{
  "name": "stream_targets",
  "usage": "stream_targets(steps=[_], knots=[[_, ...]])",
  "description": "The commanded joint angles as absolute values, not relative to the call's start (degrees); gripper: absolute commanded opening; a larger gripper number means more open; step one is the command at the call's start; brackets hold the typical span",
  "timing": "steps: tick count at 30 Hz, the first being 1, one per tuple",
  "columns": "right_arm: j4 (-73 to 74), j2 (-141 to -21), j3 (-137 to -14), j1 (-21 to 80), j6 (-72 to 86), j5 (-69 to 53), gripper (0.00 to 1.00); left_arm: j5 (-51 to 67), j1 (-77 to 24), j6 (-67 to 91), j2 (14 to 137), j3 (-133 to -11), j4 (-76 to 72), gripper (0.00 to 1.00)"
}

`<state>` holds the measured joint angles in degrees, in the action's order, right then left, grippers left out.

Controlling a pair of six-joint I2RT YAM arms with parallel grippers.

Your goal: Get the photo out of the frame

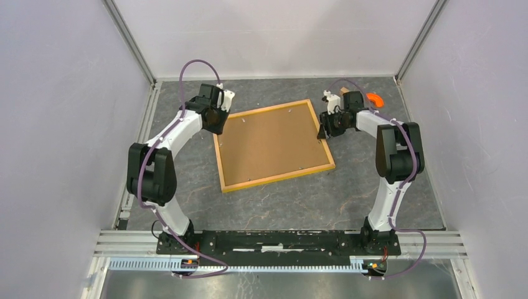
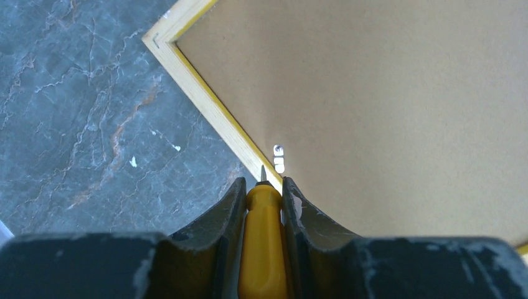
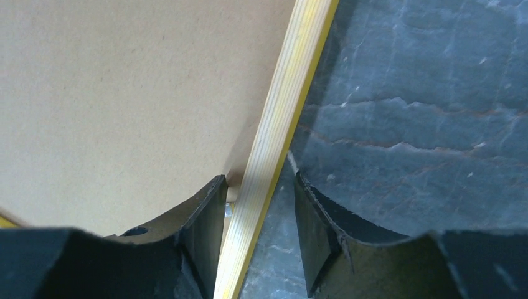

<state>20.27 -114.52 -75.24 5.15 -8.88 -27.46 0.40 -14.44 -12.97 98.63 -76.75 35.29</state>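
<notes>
The frame (image 1: pixel 278 176) lies face down on the table, its brown board back (image 1: pixel 271 140) up, and the photo is hidden beneath it. My left gripper (image 1: pixel 217 122) is at the frame's left edge, shut on a yellow-handled screwdriver (image 2: pixel 264 237). The screwdriver's metal tip points at the wood edge (image 2: pixel 205 99), just beside a small silver clip (image 2: pixel 278 158). My right gripper (image 3: pixel 258 180) is open and straddles the frame's right wood edge (image 3: pixel 283 118). Its left finger (image 3: pixel 208 212) is over the board back, and its right finger (image 3: pixel 314 230) is over the table, apart from the wood.
An orange object (image 1: pixel 373 98) lies at the back right behind the right arm. White walls enclose the grey marbled table (image 1: pixel 348 199) on three sides. Several small clips dot the board back's borders.
</notes>
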Motion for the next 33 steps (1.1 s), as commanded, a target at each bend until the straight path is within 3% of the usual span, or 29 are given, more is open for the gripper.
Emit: stream_targets(steps=[1,7,33], knots=[[24.2,-112.3,-68.7,5.5,-8.4,-28.4,0.48,-2.0,-14.3,-7.4,99.4,-79.6,28.7,0.02],[24.0,-110.9,-64.0,5.6,-8.3,-28.2,0.42,-2.4,-14.3,-6.4,100.4,-76.7,25.4,0.02],[22.9,-108.8,-60.7,5.6,-7.4,-26.9,0.39,-1.1,-14.5,-3.1,94.9,-65.9,24.5,0.02]])
